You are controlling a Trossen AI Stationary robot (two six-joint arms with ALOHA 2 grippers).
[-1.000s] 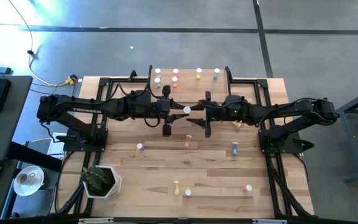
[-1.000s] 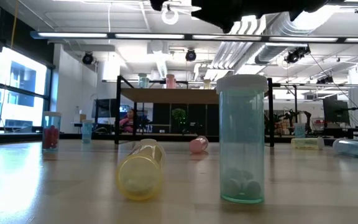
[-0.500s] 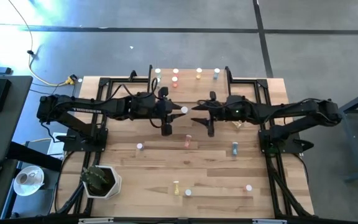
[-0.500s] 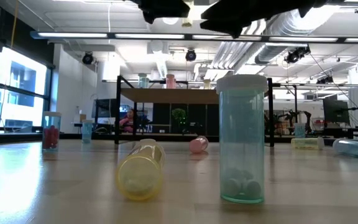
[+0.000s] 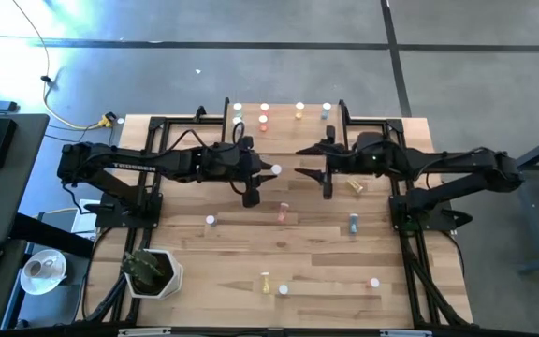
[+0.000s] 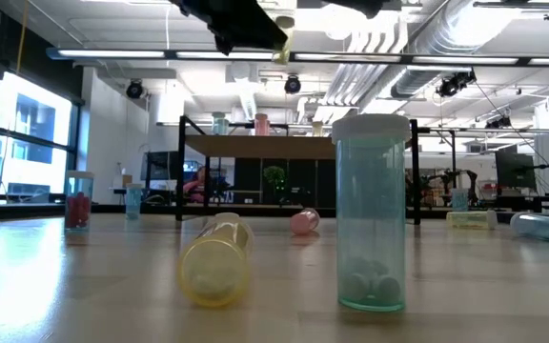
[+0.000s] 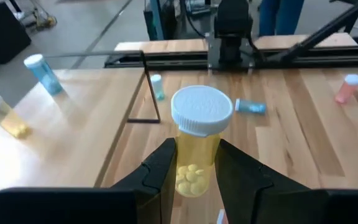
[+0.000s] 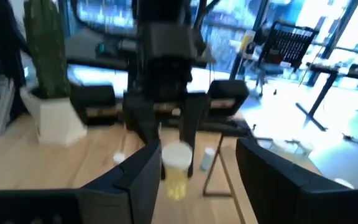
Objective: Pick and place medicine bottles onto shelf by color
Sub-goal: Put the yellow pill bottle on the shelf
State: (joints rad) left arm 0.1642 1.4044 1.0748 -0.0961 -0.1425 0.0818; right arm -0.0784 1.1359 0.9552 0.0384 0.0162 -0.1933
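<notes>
My left gripper (image 5: pixel 264 172) is shut on a yellow bottle (image 7: pixel 193 163) with a white cap (image 5: pixel 275 169), high above the middle of the table. My right gripper (image 5: pixel 303 161) is open and empty, a short way to the bottle's right, facing it (image 8: pixel 176 167). The shelf (image 5: pixel 282 123) stands at the table's far edge with several bottles upright on it, among them a yellow one (image 5: pixel 299 111) and a blue one (image 5: pixel 327 111). In the low view the shelf (image 6: pixel 255 147) shows behind the loose bottles. My left gripper pinches the yellow bottle's body (image 7: pixel 191 177) between its two fingers (image 7: pixel 161 171), below the white cap. The fingers come level from the table's left side. The bottle stands upright in the hold, cap up, lifted clear of the table.
Loose bottles lie or stand on the table: a pink one (image 5: pixel 283 212), a blue one (image 5: pixel 353 223), a yellow one (image 5: pixel 354 186), one at the left (image 5: pixel 210 221), several near the front edge (image 5: pixel 283 289). A potted plant (image 5: pixel 152 270) stands at the front left.
My right gripper has drawn back from the yellow bottle toward the table's right edge. My left gripper has kept hold of the bottle and carried it a little toward the table's left, still upright and clear of the table.
</notes>
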